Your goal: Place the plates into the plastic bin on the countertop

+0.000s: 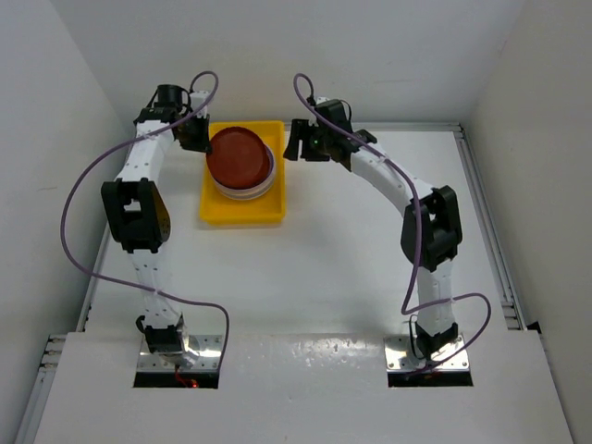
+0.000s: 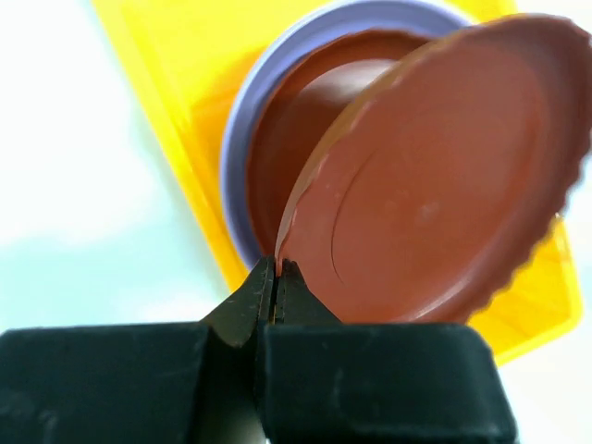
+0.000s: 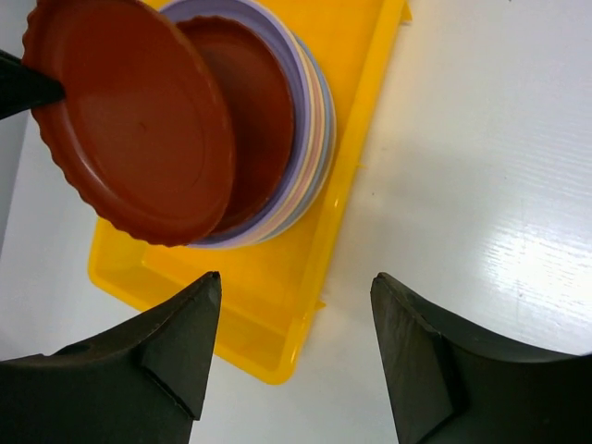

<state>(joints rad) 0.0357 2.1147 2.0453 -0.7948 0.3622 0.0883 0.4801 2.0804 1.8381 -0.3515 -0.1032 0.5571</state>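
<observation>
A bright yellow plastic bin stands at the back of the white countertop. A stack of plates lies in it, a lilac rim around a dark red plate on top. My left gripper is shut on the rim of another dark red plate, held tilted just above the stack. That plate also shows in the top view and the right wrist view. My right gripper is open and empty, above the bin's right wall.
White walls close in the countertop at the back and both sides. A metal edge rail runs along the right side. Purple cables loop off both arms.
</observation>
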